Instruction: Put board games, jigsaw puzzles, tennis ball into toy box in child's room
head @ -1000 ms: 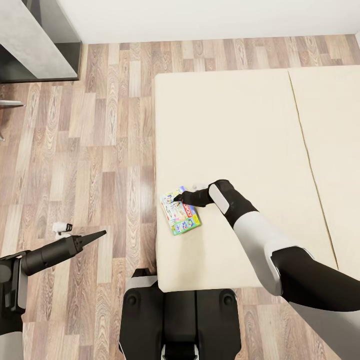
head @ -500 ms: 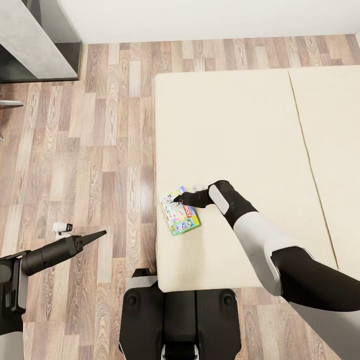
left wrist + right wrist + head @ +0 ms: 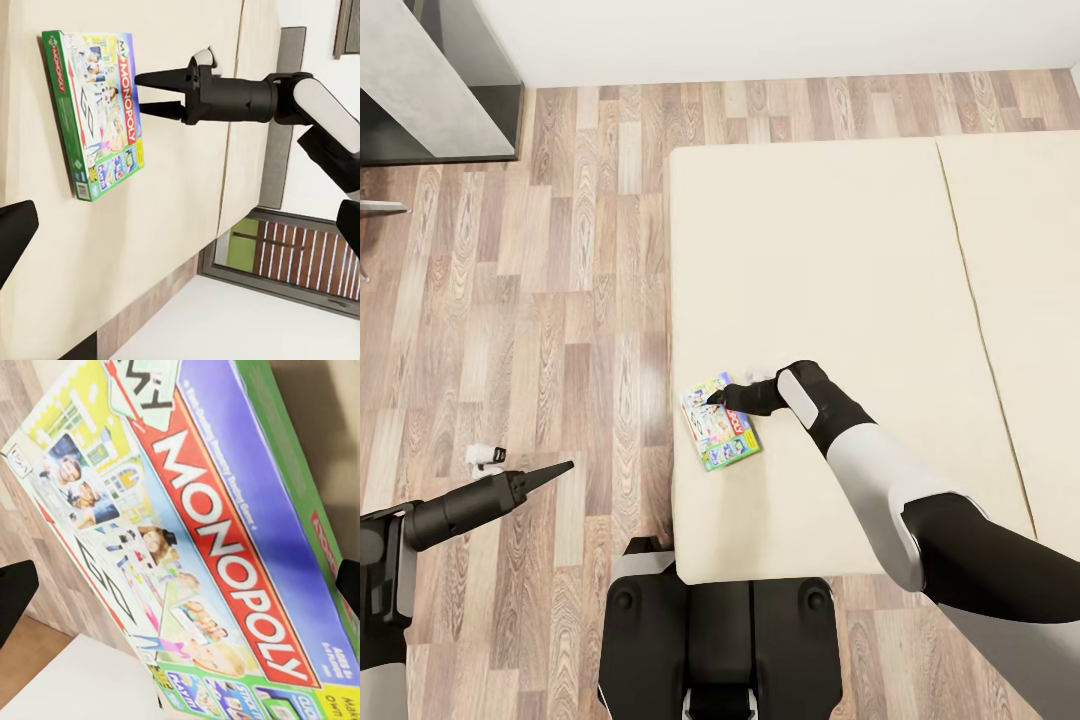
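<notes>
A flat board game (image 3: 720, 423), a green-edged box printed "MY MONOPOLY", lies face up on the bed (image 3: 840, 260) near the corner closest to the robot, close to the mattress edge. The right gripper (image 3: 722, 397) hovers over the box's far edge; in the left wrist view its two fingers (image 3: 161, 78) stand spread, just beside the box and apart from it, pinching nothing. The left gripper (image 3: 555, 469) hangs over the wooden floor (image 3: 560, 300), well apart from the bed; its jaws are parted. The box is probably light, stiff card with a glossy, somewhat slippery lid, and thin enough that a pinch across one short edge, or across its thickness where it nears the mattress edge, seems the soundest hold. The mattress is plain beige and likely yields under pressure, which could let a finger slip beneath the box. A pale wall closes the room, and a grey table (image 3: 430, 80) stands at the far left.
</notes>
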